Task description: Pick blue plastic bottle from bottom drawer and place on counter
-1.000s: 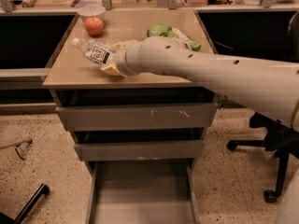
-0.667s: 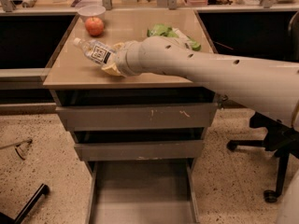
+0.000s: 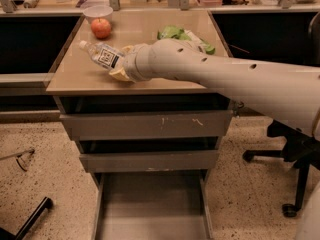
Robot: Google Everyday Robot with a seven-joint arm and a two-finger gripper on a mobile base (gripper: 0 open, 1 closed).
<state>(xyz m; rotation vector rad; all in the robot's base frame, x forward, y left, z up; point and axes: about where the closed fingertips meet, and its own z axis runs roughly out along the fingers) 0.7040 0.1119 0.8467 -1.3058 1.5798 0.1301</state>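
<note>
The blue plastic bottle (image 3: 101, 55), clear with a white cap and a white label with dark print, sits tilted over the left part of the beige counter (image 3: 75, 76), cap pointing up and left. My gripper (image 3: 121, 63) is at the bottle's base end, its yellowish fingers (image 3: 119, 74) opening around it, low over the counter. My pale arm reaches in from the right across the counter. The bottom drawer (image 3: 150, 204) is pulled open below, its grey floor bare.
A red apple (image 3: 101, 28) and a white bowl (image 3: 97, 12) stand at the counter's back left. A green bag (image 3: 181, 33) lies at the back right behind my arm. Two shut grey drawers (image 3: 145, 125) sit above the open one. An office chair (image 3: 295, 154) stands to the right.
</note>
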